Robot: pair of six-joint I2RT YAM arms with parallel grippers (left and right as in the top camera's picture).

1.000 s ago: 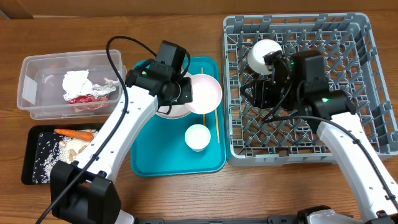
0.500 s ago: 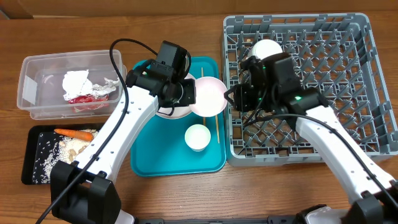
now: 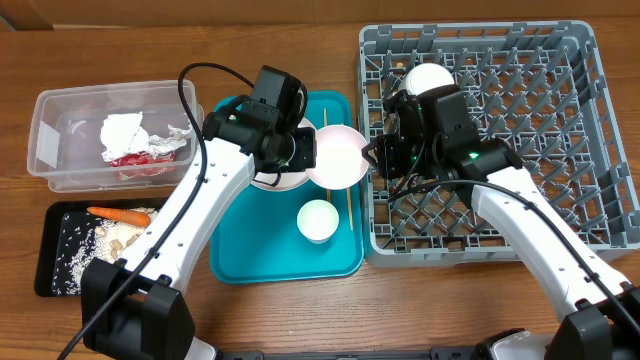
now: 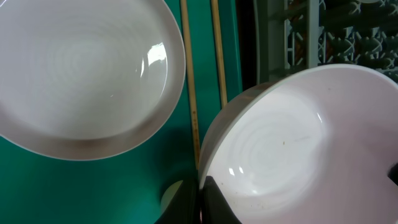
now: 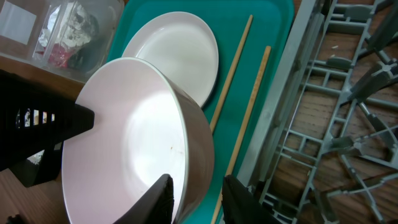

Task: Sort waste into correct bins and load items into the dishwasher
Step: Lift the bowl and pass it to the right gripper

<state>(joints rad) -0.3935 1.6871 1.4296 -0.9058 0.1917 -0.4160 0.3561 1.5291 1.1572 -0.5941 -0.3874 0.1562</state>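
A pale pink plate (image 3: 338,158), deep like a bowl, hangs tilted over the teal tray's right edge. My left gripper (image 3: 304,150) is shut on its left rim, the pinch showing at the bottom of the left wrist view (image 4: 200,202). My right gripper (image 3: 373,160) straddles the opposite rim (image 5: 199,182), still open, with a gap between the outer finger (image 5: 239,199) and the plate's wall. One whitish bowl (image 3: 275,180) lies under the left arm on the tray. Another (image 3: 428,80) sits upside down in the grey dishwasher (image 3: 590,235). The small white cup (image 3: 317,220) stands on the tray.
The teal tray (image 3: 240,262) also carries two wooden chopsticks (image 5: 235,62). A clear tub (image 3: 50,140) at the left holds the white napkin (image 3: 124,128) and red wrapper (image 3: 135,157). The black tray (image 3: 45,255) holds the carrot (image 3: 120,213) and rice.
My right gripper swung left from inside the rack to the plate's rim and its jaws narrowed. The left gripper carried the plate a little rightward toward it.
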